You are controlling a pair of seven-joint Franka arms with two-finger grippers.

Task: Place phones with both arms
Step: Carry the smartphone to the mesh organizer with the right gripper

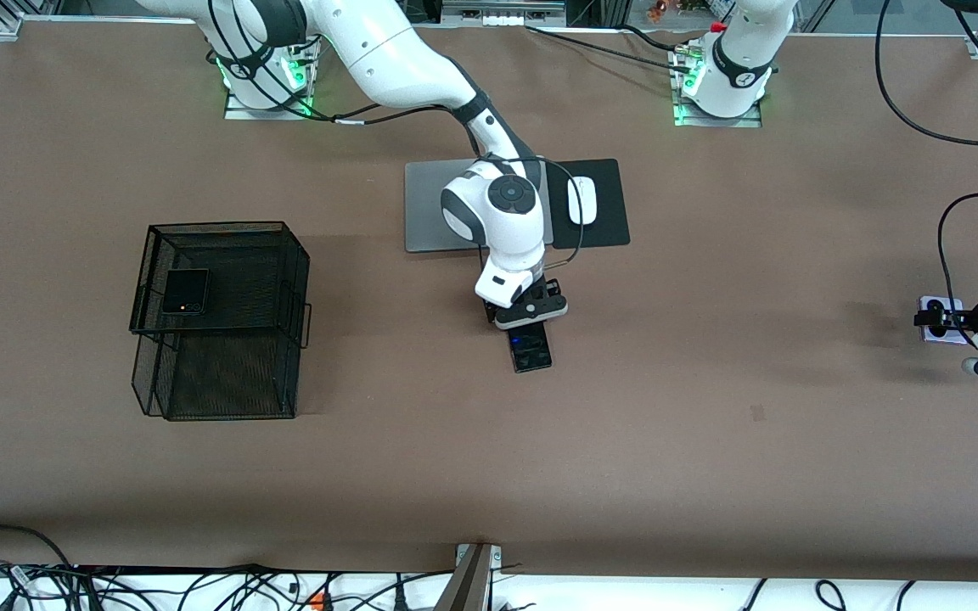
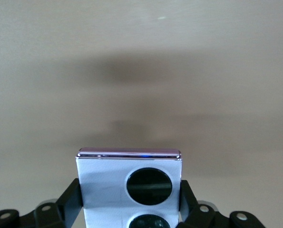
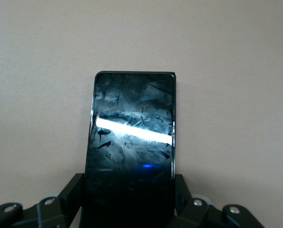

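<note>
In the middle of the table lies a long slim black phone (image 1: 533, 352), its glossy face (image 3: 131, 137) up. My right gripper (image 1: 530, 331) (image 3: 129, 199) is shut on the end of it nearest the laptop, a finger (image 3: 74, 194) against each long edge. At the left arm's end of the table, my left gripper (image 1: 947, 321) (image 2: 129, 202) is shut on the small lilac-white phone (image 1: 939, 303) (image 2: 108, 185) with two black circles. That phone hangs above the table and casts a shadow. A small squarish black phone (image 1: 185, 291) lies on the upper tier of the mesh basket (image 1: 226, 246).
The two-tier black mesh basket stands toward the right arm's end of the table. A silver laptop (image 1: 425, 208) lies closed under the right arm, with a white mouse (image 1: 581, 201) on a black pad (image 1: 608, 216) beside it. Cables (image 1: 115, 585) trail along the table edge nearest the camera.
</note>
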